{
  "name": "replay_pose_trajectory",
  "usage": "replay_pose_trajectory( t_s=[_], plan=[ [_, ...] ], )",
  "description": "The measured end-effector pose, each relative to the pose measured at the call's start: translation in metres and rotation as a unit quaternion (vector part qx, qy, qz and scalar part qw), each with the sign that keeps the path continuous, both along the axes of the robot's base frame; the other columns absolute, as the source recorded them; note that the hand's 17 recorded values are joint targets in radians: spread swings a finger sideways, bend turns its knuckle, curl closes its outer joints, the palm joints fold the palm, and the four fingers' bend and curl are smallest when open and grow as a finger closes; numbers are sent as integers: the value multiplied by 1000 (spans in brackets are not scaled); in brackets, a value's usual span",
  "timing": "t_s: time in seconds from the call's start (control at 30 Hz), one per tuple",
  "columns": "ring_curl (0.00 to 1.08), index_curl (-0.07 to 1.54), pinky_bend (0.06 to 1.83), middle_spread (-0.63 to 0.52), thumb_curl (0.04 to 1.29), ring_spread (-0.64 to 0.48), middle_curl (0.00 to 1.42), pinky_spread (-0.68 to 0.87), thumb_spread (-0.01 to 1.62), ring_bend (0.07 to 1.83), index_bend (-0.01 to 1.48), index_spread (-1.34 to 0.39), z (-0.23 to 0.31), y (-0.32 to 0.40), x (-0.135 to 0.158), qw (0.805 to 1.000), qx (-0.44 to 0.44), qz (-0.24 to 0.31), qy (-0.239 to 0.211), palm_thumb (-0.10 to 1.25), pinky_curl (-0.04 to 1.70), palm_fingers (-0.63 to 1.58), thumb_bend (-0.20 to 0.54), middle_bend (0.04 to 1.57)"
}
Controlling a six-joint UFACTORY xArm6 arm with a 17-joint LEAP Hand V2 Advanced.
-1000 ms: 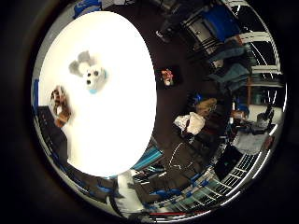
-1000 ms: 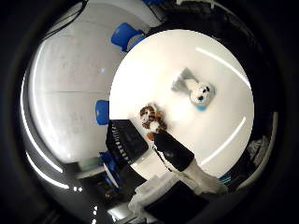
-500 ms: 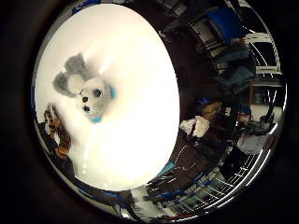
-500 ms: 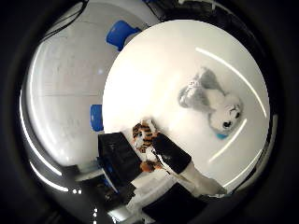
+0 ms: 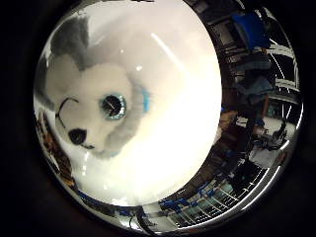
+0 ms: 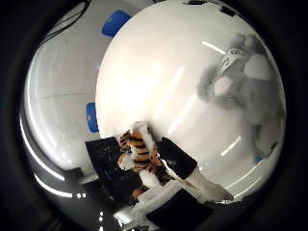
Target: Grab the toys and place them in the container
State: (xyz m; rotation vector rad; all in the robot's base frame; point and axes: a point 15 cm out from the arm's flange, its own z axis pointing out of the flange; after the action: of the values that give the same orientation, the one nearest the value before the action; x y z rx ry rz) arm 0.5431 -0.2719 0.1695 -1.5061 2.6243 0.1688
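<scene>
A grey and white plush dog with blue ears (image 5: 99, 104) lies on the round white table (image 5: 183, 89) and fills much of the right little finger side palm view, so it is close under the palm. It also shows in the right thumb side palm view (image 6: 241, 82). A small striped tiger toy (image 6: 140, 154) lies at the table's edge, away from the dog. A black and white part of my hand (image 6: 178, 171) reaches in beside the tiger, straight and holding nothing.
A dark crate-like container (image 6: 106, 168) stands just off the table's edge beside the tiger. Blue chairs (image 6: 115, 21) stand beyond the table. Chairs and other furniture (image 5: 252, 109) crowd the floor on the other side.
The camera has come down towards the table. The plush dog has grown from a small shape to filling much of the view, and the tiger looks bigger too. The toys themselves have not moved.
</scene>
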Motion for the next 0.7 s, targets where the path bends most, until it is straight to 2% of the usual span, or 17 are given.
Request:
replay_pose_trajectory(
  t_s=[0.57,0.7],
  plan=[
    [252,248,671,212,352,296,334,537,1118,430,143,-154,-7,0,-16,998,-31,19,50,627,289,98,-19,243],
    [276,234,676,112,360,237,353,491,1110,553,135,-180,-9,3,-24,997,-30,24,68,657,278,222,-15,308]
  ],
)
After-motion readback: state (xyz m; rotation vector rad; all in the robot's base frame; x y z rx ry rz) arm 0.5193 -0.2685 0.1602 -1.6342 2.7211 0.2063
